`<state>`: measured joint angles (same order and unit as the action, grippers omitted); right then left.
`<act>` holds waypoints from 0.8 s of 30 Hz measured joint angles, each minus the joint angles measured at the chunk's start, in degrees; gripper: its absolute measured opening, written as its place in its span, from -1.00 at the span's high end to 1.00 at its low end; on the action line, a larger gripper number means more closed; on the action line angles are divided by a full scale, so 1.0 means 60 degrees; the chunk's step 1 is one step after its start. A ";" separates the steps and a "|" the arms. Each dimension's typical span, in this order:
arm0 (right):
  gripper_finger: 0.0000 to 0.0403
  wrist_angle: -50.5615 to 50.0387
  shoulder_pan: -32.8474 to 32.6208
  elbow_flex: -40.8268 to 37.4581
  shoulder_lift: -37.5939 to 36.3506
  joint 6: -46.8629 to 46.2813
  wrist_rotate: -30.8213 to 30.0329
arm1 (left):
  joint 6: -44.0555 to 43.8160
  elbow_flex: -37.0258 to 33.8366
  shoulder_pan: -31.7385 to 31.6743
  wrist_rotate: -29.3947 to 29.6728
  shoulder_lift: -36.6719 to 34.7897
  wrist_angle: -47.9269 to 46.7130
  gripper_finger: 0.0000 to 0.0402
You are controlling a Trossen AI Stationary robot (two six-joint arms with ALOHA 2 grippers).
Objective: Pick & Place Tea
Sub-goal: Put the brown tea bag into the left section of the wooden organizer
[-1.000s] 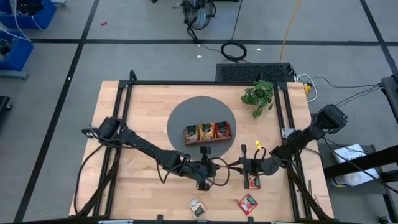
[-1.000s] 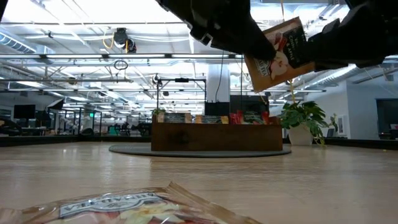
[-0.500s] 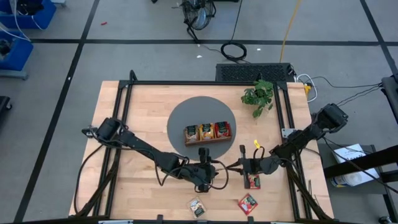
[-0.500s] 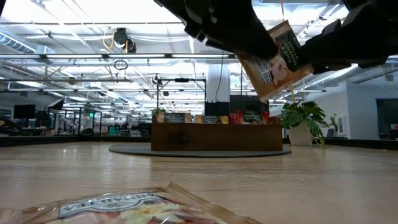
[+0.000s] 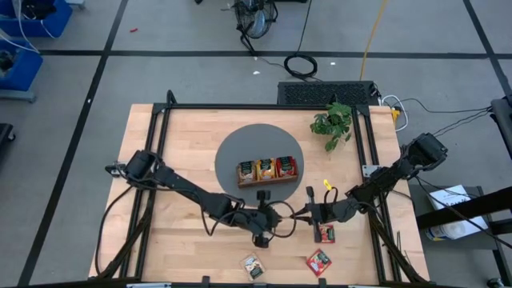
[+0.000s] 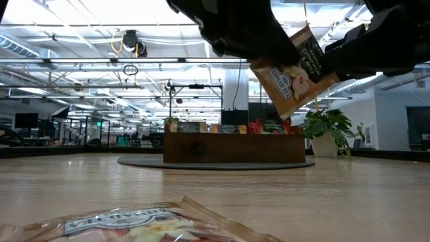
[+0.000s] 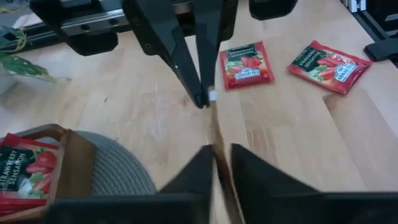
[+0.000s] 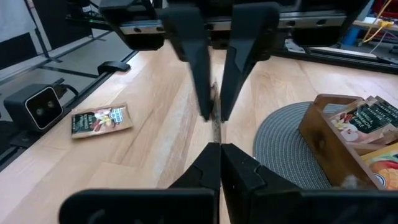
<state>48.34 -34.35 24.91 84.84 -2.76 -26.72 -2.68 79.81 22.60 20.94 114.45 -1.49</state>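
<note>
One tea packet (image 6: 292, 67) with a dark green label hangs above the table, tipped onto a corner, between both grippers. My left gripper (image 5: 276, 214) comes at it from the table's left and my right gripper (image 5: 302, 214) from the right, and the right is shut on one edge while the left, still slightly open, is closing on the opposite edge. Both wrist views show the packet edge-on as a thin line (image 7: 216, 134) (image 8: 216, 127). Two red packets (image 5: 325, 233) (image 5: 319, 261) and a pale one (image 5: 254, 266) lie flat on the wood near the front edge. My left gripper has the packet's near edge (image 7: 217, 148) between its two fingers, which come from the table's left, slanting a little downward. The packet lies against one finger (image 7: 200, 168), with only a sliver of gap to the other. The packet is clear of the table. My right gripper pinches the packet's opposite edge (image 8: 216, 135) between its two shut fingers, coming nearly level from the table's right. The packet stands on edge in the hold, tilted and lifted clear of the table.
A brown wooden tray (image 5: 266, 170) with several packets standing in it sits on a round grey mat (image 5: 240, 148) behind the grippers. A green plant (image 5: 332, 124) stands at the back right. A small camera (image 8: 37, 106) sits at the table's front edge.
The packet has turned in the air and now stands more on one corner than a second ago. My left gripper widened briefly and has narrowed on the packet again. Both hands have stayed where they were, and my right wrist has turned slightly.
</note>
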 joint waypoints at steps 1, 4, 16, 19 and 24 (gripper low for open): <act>1.00 -0.0006 0.0000 0.0000 0.0000 0.0001 0.0000 | 0.0001 0.0000 -0.0027 -0.0014 0.0000 -0.0001 0.82; 1.00 0.0018 0.0000 0.0000 0.0000 0.0150 0.0004 | 0.0085 0.0000 -0.0082 -0.0013 0.0000 0.0000 0.94; 0.63 0.0758 -0.0044 0.0000 0.0000 0.0586 0.0710 | 0.0147 0.0000 -0.0075 0.0016 0.0004 0.0027 0.98; 0.38 0.0756 -0.0018 0.0000 0.0000 0.0345 0.0689 | 0.0114 0.0000 -0.0075 0.0019 0.0004 0.0065 0.96; 0.10 0.0448 0.0051 0.0000 0.0004 0.0123 -0.0068 | 0.0149 0.0000 -0.0075 0.0019 0.0004 0.0315 0.98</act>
<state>51.02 -34.04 24.91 84.86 -2.03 -27.13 -1.79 79.81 22.15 21.06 114.48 0.40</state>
